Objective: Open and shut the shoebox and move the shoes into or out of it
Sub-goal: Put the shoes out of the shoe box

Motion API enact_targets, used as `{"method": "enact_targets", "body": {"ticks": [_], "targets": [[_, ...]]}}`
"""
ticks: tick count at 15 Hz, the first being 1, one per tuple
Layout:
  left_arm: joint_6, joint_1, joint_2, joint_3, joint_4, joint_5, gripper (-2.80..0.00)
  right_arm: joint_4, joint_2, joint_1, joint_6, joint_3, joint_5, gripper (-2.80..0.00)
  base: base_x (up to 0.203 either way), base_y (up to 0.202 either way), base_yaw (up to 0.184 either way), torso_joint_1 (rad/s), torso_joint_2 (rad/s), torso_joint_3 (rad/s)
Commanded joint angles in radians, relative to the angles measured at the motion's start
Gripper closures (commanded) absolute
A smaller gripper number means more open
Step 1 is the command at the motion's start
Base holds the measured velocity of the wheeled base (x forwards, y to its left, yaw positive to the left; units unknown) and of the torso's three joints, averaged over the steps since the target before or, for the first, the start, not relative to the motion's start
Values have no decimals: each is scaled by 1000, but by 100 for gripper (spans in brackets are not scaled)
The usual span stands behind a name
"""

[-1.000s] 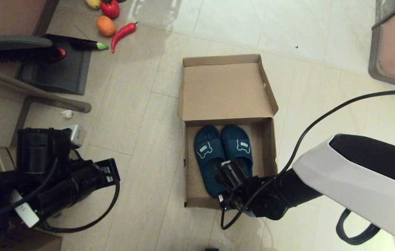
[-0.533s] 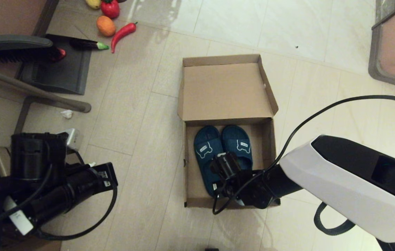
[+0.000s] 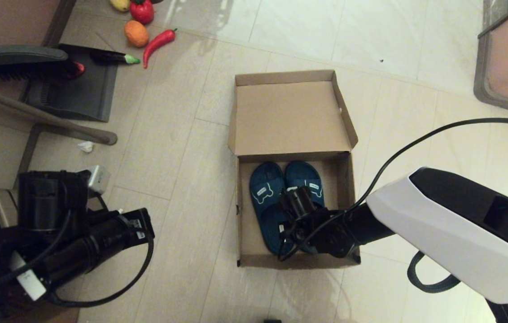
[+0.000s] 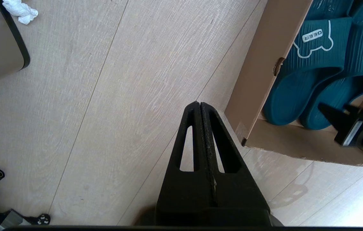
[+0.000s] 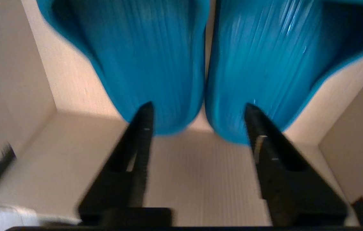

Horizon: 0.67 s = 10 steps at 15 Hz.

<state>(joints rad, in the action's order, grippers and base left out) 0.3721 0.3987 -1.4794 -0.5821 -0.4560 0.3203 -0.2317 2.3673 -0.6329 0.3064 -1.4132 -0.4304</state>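
Observation:
The brown shoebox (image 3: 241, 211) sits on the floor with its flap lid (image 3: 290, 116) thrown back flat on the far side. Both teal slide shoes (image 3: 264, 190) lie side by side inside, toes toward the lid; they also show in the left wrist view (image 4: 313, 54). My right gripper (image 5: 198, 105) is down inside the box, open, one fingertip over each shoe's heel, gripping nothing. The right arm (image 3: 357, 229) covers the right shoe's heel in the head view. My left gripper (image 4: 199, 104) hangs shut and empty over the floor, left of the box's near corner.
Toy vegetables (image 3: 155, 42) and a dark dustpan (image 3: 74, 85) with a brush (image 3: 16, 63) lie at the far left. A crumpled paper scrap (image 3: 85, 146) is beside a metal leg (image 3: 43, 119). A furniture corner (image 3: 505, 58) stands at the far right.
My right arm has pushed further into the box, from the near wall toward the shoes' straps. The left arm shifted only slightly. Box and shoes have not moved.

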Motion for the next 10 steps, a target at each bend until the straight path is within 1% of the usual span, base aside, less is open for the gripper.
{"method": "enact_targets", "body": {"ticks": [1, 3, 6, 8, 9, 10], "targets": [[2, 0, -6, -1, -3, 2, 0, -7, 24, 4, 1, -29, -2, -280, 0, 0, 0, 0, 0, 0], [2, 1, 4, 8, -3, 0, 0, -25, 79, 11, -9, -120, -10, -280, 0, 0, 0, 0, 0, 0], [1, 0, 13, 16, -3, 2, 0, -8, 157, 34, -41, -249, -30, -280, 0, 0, 0, 0, 0, 0], [2, 0, 14, 29, -3, 0, 0, -3, 193, 38, -56, -292, -44, -280, 0, 0, 0, 0, 0, 0], [2, 0, 13, 30, -3, -1, 0, -6, 199, 39, -78, -293, -54, -280, 0, 0, 0, 0, 0, 0], [2, 0, 13, 30, -3, -3, 0, -9, 204, 41, -84, -295, -63, -280, 0, 0, 0, 0, 0, 0]]}}
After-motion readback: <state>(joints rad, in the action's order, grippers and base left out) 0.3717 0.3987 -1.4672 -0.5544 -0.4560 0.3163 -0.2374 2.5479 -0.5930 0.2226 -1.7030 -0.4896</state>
